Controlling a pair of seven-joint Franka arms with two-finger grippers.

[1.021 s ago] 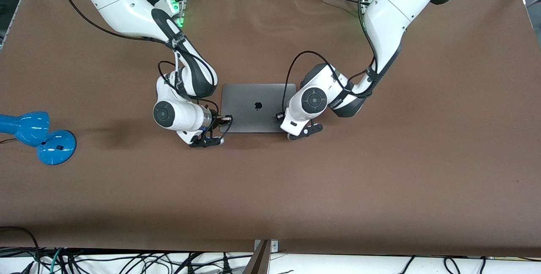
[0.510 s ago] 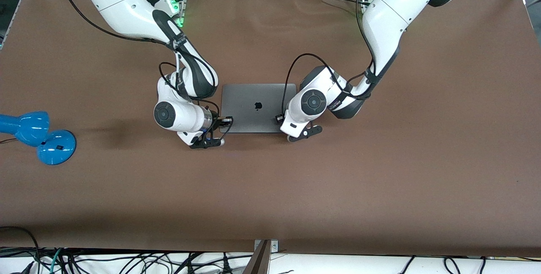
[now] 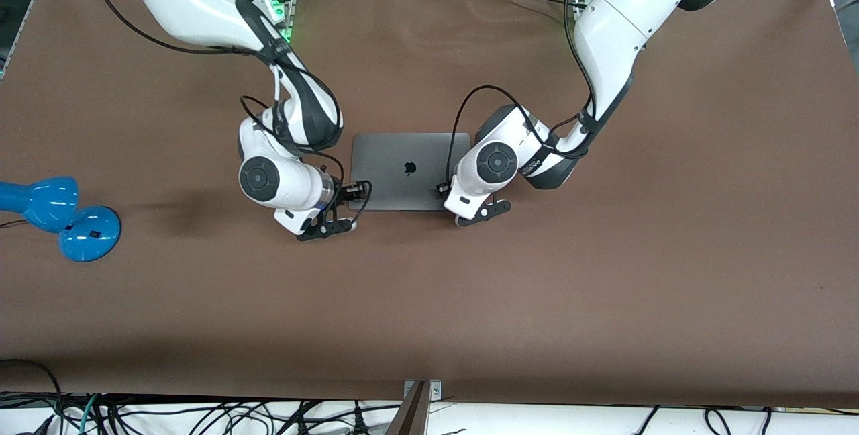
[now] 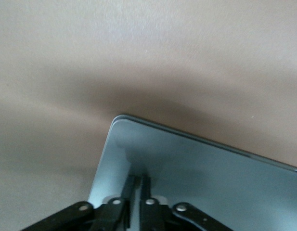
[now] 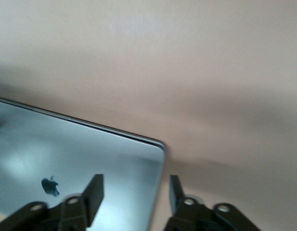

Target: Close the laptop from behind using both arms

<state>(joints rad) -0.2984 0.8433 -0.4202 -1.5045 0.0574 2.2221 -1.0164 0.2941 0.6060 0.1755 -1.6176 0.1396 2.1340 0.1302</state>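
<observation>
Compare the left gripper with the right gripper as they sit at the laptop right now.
The left gripper has its fingers shut together; the right gripper has them spread open. The left gripper sits over the laptop lid near its corner; the right gripper straddles the lid's side edge. Both are black and sit at the closed laptop's corners.

Dark apple logo on the laptop [image 3: 408,170] lid, no readable words or numbers
</observation>
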